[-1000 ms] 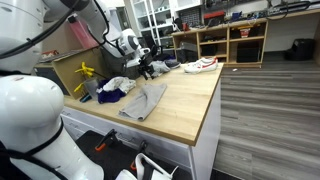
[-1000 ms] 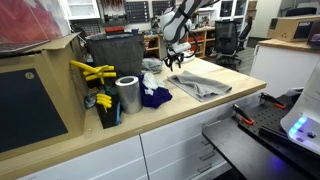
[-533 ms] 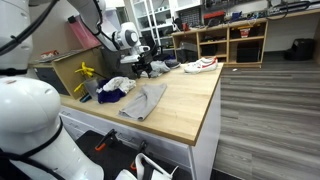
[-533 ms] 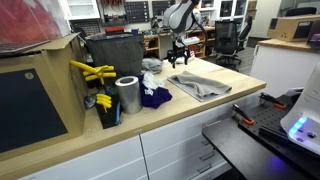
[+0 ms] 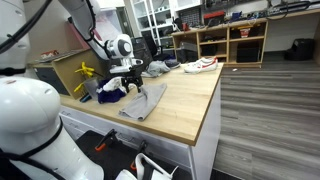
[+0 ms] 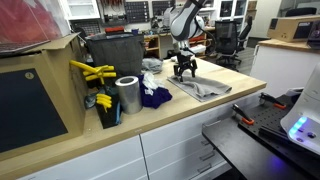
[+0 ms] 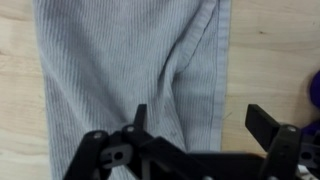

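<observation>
A grey ribbed cloth (image 5: 145,100) (image 6: 203,87) lies flat on the wooden table (image 5: 185,105). In the wrist view the grey cloth (image 7: 120,60) fills most of the picture, with a fold running down its right side. My gripper (image 5: 131,85) (image 6: 184,71) hangs open just above the cloth's far end. From the wrist, the gripper (image 7: 198,122) straddles the cloth's right edge, one finger over the fabric and the other over bare wood. Nothing is between the fingers.
A pile of white and dark blue clothes (image 5: 115,88) (image 6: 153,90) lies beside the grey cloth. A metal cylinder (image 6: 127,95), yellow tools (image 6: 92,72) and a dark bin (image 6: 112,52) stand nearby. A white and red shoe (image 5: 200,65) sits at the table's far end.
The gripper has opened wide and moved from near the clothes pile at the table's far side down over the grey cloth.
</observation>
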